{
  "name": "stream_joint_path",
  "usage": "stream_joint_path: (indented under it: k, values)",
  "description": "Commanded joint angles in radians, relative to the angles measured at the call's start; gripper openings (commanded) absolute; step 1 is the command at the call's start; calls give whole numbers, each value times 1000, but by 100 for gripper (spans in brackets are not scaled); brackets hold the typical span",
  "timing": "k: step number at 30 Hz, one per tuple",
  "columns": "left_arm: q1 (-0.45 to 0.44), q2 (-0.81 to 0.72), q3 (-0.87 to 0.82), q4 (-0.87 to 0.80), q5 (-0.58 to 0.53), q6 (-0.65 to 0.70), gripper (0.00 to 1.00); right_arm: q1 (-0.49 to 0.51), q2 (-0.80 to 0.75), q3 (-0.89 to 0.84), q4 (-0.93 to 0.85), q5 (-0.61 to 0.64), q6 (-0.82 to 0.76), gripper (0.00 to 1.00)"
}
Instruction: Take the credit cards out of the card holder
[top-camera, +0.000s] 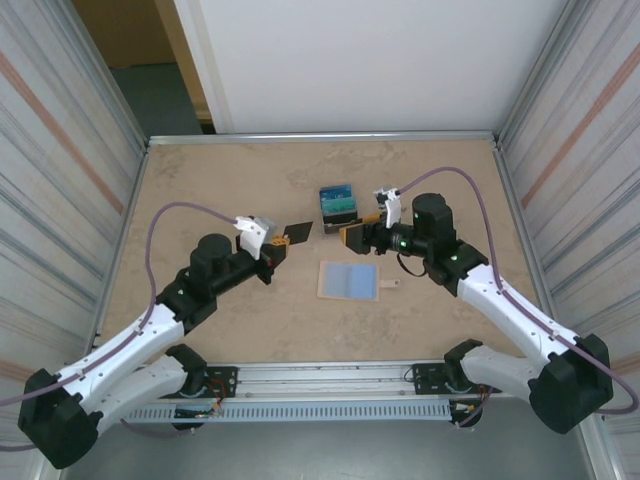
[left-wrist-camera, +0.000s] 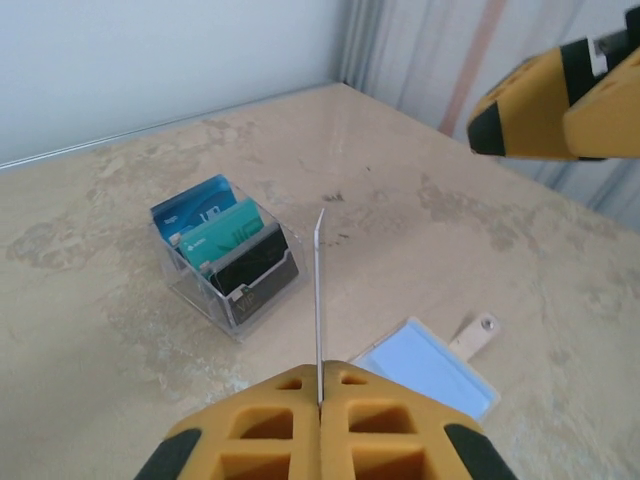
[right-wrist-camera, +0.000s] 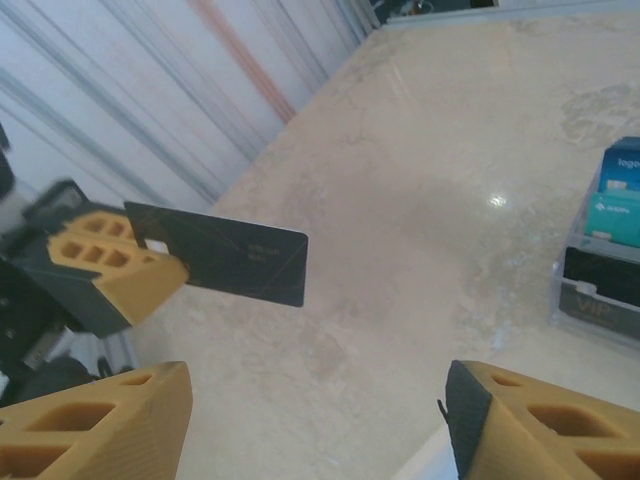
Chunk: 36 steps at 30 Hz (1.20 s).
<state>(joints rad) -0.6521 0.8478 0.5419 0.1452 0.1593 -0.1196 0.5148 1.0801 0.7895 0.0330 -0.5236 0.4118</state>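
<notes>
The beige marbled table (top-camera: 220, 190) is carrying everything, and above its middle the left gripper (left-wrist-camera: 320, 388) is pinching its yellow fingers fully together on the short end of a dark, thin rectangular card (right-wrist-camera: 225, 250), holding it in the air well clear of the surface. The right gripper (right-wrist-camera: 318, 385) is facing that card with its fingers spread wide and nothing between them. Toward the far edge, a little right of centre, a clear plastic card holder (left-wrist-camera: 250, 300) is sitting with cards standing upright in it. A pale blue flat sleeve with a beige tab (left-wrist-camera: 425, 365) is lying nearer the near edge. The cards are looking light, stiff and slick, likely flexing a little under pressure and sliding if pinched weakly, so the exposed top edge, gripped across both flat faces, is appearing the best place to take hold. Counting: one dark card is being held, and three are showing in the holder, a blue card (left-wrist-camera: 195, 208), a teal card (left-wrist-camera: 225, 238) and a black card (left-wrist-camera: 255, 265); whether more are hiding between them I cannot tell.
</notes>
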Motion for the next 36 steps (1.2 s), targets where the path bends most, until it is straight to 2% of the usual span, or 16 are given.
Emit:
stream_joint_path:
  k: [1,9,16,19,25,33,36]
  values:
    - [-1,-34,-35,140,-57,-145,0,-6,33,-18,146,-33,118,68]
    - [2,-39,-55,190,-26,-200,0,-3,140,-26,359,-176,239,69]
    - [7,-14,-50,264,53,-244,0,48,228,22,404,-217,242,66]
    - [6,2,-44,313,108,-269,0,75,280,54,418,-240,237,59]
    - [9,20,-40,364,144,-317,0,86,341,64,595,-338,297,44]
    - [30,38,-61,423,160,-380,0,96,316,59,606,-369,274,11]
    - [41,40,-63,417,168,-393,0,96,282,47,578,-357,240,2]
